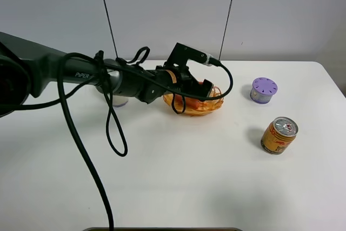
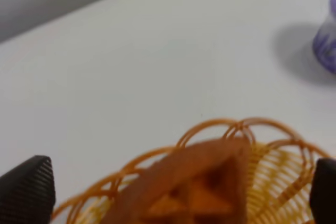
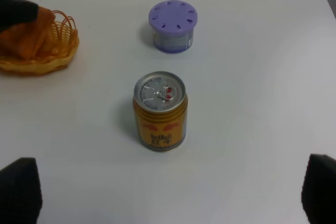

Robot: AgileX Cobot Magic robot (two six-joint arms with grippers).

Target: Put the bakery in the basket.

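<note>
Left arm [image 1: 81,74]: reaches from the left side of the exterior high view across the table [image 1: 173,187] to the basket; a black cable [image 1: 113,128] loops off it.

Left end effector [image 1: 199,91]: positioned directly over the basket. In the left wrist view its two fingers [image 2: 26,187] stand wide apart at the picture's edges, with clear gaps between each of them and the bakery. It grips nothing.

Bakery [image 2: 194,187]: an orange-brown waffle wedge with square dents, lying within the basket's outline between the spread fingers and touching neither. It rises above the rim in the right wrist view. Whether it sits flat on the basket floor cannot be told.

Basket [image 1: 208,106]: golden-orange wicker with a looped rim, standing on the table near the middle of its far half, partly covered by the left end effector.

Right end effector [image 3: 168,190]: fingers fully spread at both lower corners of the right wrist view, nothing between them. It is raised above bare table, near the can.

Can [image 1: 279,135]: yellow drinks can, upright, unopened, well to the right of the basket.

Purple container [image 1: 264,90]: small round tub with a slotted purple lid, upright, beyond the can and apart from the basket.
</note>
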